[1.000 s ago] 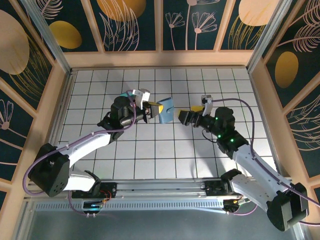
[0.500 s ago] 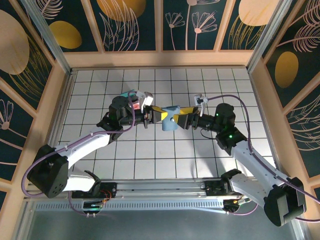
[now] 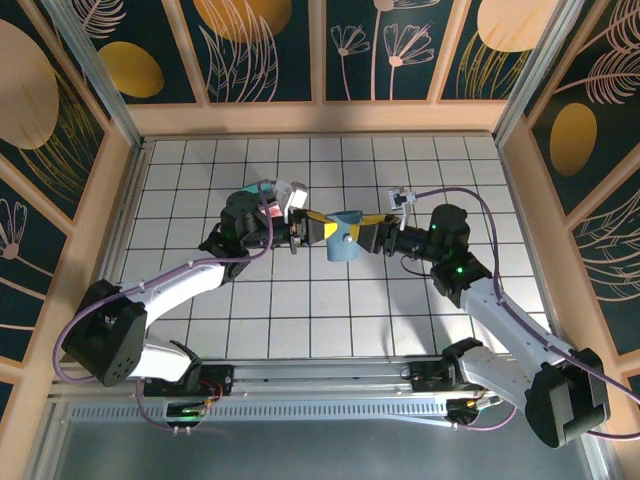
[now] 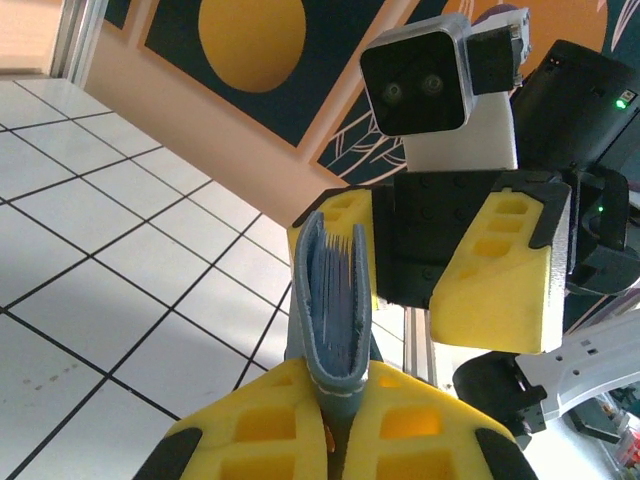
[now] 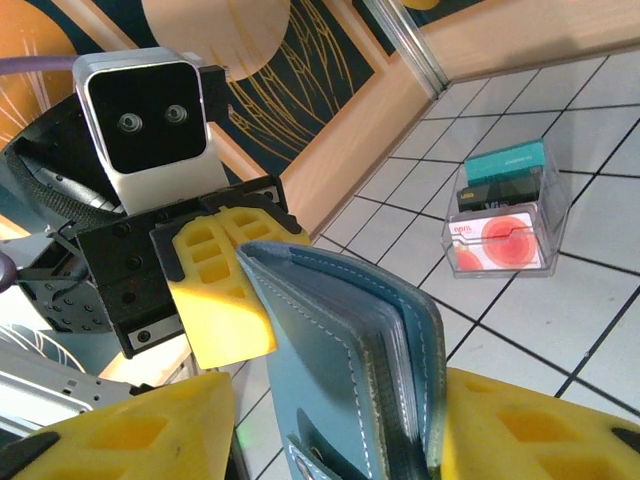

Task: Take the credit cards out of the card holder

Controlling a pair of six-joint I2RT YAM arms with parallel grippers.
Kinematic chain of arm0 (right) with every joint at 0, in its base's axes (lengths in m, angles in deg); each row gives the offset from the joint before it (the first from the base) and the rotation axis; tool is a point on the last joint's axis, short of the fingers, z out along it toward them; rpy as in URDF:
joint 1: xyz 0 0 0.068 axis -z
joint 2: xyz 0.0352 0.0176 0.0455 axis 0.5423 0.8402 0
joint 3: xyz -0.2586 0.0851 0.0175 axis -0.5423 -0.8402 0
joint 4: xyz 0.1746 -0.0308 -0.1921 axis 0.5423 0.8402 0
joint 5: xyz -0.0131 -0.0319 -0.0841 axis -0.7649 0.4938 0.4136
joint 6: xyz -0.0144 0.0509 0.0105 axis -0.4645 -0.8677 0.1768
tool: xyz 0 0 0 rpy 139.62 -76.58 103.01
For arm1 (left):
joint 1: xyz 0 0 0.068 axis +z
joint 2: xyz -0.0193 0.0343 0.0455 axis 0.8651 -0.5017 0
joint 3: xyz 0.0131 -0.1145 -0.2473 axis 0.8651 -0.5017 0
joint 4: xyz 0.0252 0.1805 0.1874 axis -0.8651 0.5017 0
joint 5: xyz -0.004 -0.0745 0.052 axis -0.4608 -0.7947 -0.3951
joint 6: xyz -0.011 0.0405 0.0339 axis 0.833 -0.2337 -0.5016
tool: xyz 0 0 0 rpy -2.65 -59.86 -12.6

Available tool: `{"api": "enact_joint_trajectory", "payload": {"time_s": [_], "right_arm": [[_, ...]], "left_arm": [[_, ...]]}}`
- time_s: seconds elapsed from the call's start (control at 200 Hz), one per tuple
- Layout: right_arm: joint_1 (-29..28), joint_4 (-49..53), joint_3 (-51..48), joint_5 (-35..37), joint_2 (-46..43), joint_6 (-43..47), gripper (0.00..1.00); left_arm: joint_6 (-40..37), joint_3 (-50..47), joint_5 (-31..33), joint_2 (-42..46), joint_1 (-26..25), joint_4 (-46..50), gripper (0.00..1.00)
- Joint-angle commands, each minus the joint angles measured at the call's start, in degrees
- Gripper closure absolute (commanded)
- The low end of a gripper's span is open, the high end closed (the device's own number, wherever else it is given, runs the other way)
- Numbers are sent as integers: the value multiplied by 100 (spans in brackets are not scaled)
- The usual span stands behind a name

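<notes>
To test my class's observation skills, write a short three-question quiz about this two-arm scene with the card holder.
1. True or false: the card holder lies flat on the tiles.
2. The clear box of cards stands: A on the tiled table; B on the wooden wall ledge; C inside the card holder.
3. Fill in: the left gripper has fingers coloured ____.
Key: 1 false; 2 A; 3 yellow.
</notes>
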State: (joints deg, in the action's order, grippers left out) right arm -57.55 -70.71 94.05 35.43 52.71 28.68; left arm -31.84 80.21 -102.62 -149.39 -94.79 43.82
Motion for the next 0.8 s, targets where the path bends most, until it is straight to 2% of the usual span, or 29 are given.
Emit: {"api": "enact_joint_trajectory", "payload": {"time_s": [0.0, 0.235, 0.275, 0.35, 0.566, 0.656, 0.796], "right_arm": [[-78, -540, 139, -343, 28, -111, 53], [-96, -782, 70, -409, 125, -270, 86], [-100, -820, 59, -409, 103, -287, 91], [-87, -870, 34, -366, 59, -329, 98], [-87, -1031, -51, -187, 22, -538, 100], [-97, -1063, -63, -138, 66, -619, 100], [-97, -1216, -106, -143, 111, -738, 100]], "left_arm": [[124, 163, -140, -79, -21, -380, 100], [229, 122, -107, -61, -21, -407, 96], [245, 120, -84, -61, -26, -370, 90], [233, 86, -24, -25, -26, -222, 64], [78, -414, 459, 496, -17, 165, 34], [91, -601, 486, 665, -9, 199, 32], [199, -827, 436, 767, -16, 189, 35]]}}
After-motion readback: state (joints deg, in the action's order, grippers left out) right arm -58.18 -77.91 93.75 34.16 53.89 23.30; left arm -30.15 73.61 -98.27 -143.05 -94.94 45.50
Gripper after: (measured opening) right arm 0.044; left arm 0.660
